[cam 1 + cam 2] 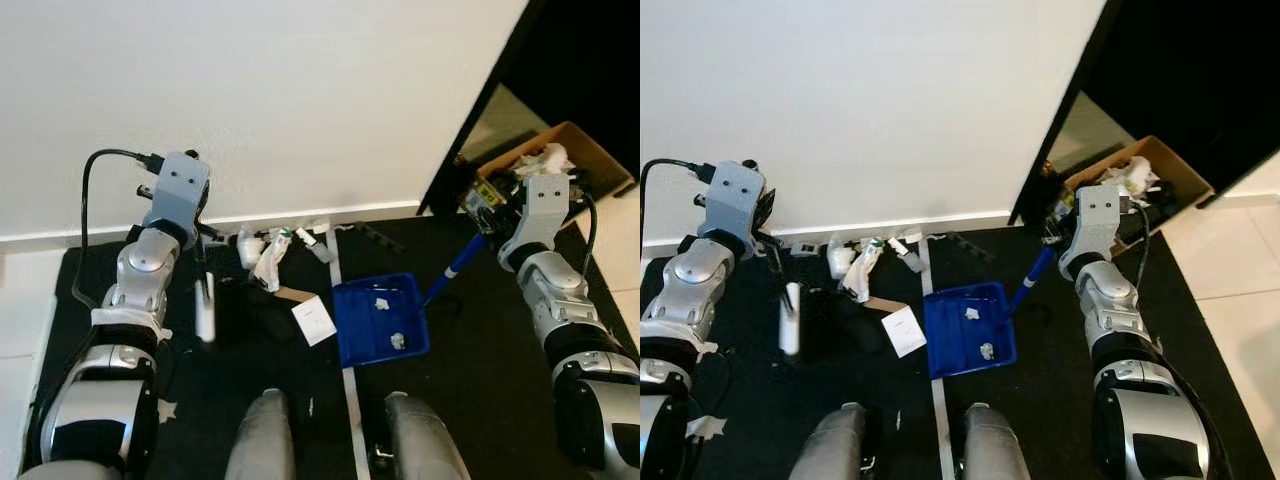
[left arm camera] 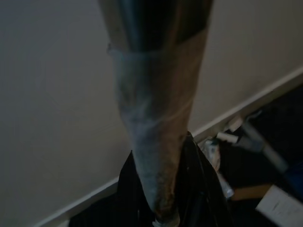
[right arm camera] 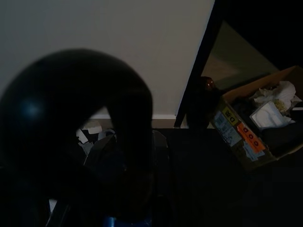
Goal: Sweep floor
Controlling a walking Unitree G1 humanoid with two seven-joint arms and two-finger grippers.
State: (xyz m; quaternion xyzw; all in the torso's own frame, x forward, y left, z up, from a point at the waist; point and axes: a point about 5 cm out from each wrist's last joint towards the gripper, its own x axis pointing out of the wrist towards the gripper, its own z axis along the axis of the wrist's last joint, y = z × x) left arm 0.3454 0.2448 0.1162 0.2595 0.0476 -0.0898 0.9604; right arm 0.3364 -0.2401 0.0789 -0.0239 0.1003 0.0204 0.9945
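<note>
A blue dustpan (image 1: 380, 320) lies on the black mat with two white scraps in it. Its blue handle (image 1: 455, 265) slants up to my right gripper (image 1: 488, 222), which is shut on it. My left gripper (image 1: 203, 240) is shut on the white broom handle (image 1: 205, 305). In the left wrist view the handle (image 2: 156, 142) runs down to my gripper's black fingers (image 2: 189, 198). Litter (image 1: 270, 255) of wrappers and paper lies along the baseboard. A white card (image 1: 314, 320) lies left of the dustpan.
A cardboard box (image 1: 565, 145) stuffed with paper stands at the right by a dark doorway. The white wall (image 1: 300, 100) closes off the far side. A pale strip (image 1: 345, 340) crosses the mat. My knees (image 1: 262, 440) show at the bottom.
</note>
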